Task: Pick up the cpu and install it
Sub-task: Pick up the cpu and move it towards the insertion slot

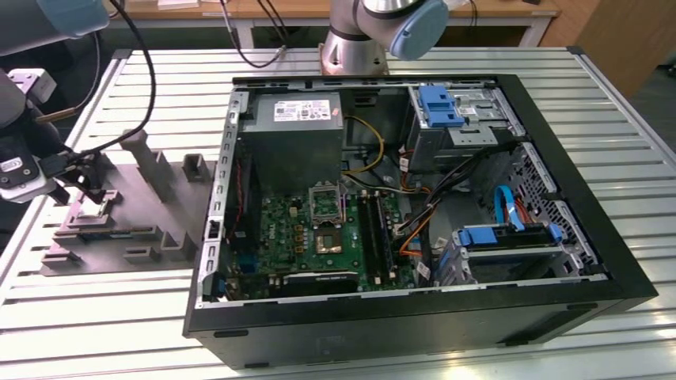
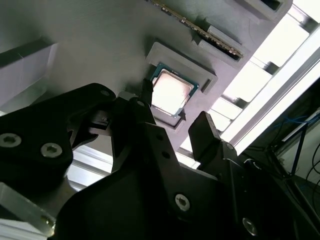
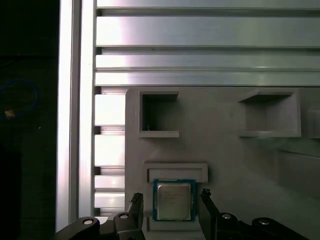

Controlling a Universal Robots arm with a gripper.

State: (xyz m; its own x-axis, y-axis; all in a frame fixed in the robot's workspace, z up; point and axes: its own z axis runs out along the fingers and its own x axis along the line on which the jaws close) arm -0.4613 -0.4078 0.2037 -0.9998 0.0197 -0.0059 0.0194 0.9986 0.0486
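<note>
Currently hand (image 3: pixel 171 196) open, straddling cpu (image 3: pixel 173 201) in grey tray (image 3: pixel 225 157) pocket; prob. not touching.

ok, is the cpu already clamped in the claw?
No, the cpu lies flat in its grey tray recess, with the open claw straddling it.

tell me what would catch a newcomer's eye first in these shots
The open black computer case dominates the middle of the exterior view, its green circuit board exposed. In both wrist views the silvery cpu lies in a pocket of the grey tray, with the gripper open and a finger on either side of it, not gripping.
</note>
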